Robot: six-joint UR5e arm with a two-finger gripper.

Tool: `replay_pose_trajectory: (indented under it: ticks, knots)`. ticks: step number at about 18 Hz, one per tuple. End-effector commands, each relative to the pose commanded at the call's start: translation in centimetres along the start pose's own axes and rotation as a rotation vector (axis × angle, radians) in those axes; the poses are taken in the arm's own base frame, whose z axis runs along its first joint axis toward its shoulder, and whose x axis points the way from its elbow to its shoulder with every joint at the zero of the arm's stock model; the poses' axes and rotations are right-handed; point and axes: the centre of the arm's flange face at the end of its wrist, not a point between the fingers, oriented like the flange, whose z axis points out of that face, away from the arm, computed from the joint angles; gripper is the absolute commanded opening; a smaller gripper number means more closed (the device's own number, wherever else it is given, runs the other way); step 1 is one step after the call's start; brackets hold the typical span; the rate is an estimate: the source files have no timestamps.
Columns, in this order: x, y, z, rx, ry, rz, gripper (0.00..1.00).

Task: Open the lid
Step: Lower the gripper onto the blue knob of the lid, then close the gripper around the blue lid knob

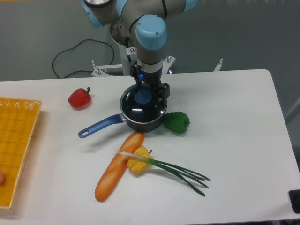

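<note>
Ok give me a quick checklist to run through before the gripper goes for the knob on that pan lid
1. The lid sits flat on the saucepan, not lifted yet: ok.
2. The blue knob is visible and nothing covers it: ok.
3. The gripper is centred over the knob: not ok, it looks offset towards the back right.
4. Jaws wide enough to straddle the knob: cannot tell, the fingers are too small and dark here.
5. The green pepper close by the pan's right side could get nudged if the pan shifts: cannot tell whether they touch.
6. The blue pan handle is free of the baguette: ok, they lie apart.
</note>
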Motion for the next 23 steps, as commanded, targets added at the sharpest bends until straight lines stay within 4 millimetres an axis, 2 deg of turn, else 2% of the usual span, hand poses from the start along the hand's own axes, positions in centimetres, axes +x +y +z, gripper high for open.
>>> replay_pose_trajectory:
  ticks: [11,23]
  knots:
    - [0.0,-0.8,1.4,-0.006,0.023,-0.013,1.0]
    - [0.0,-1.0,1.4,0.001,0.026,-0.021,1.0]
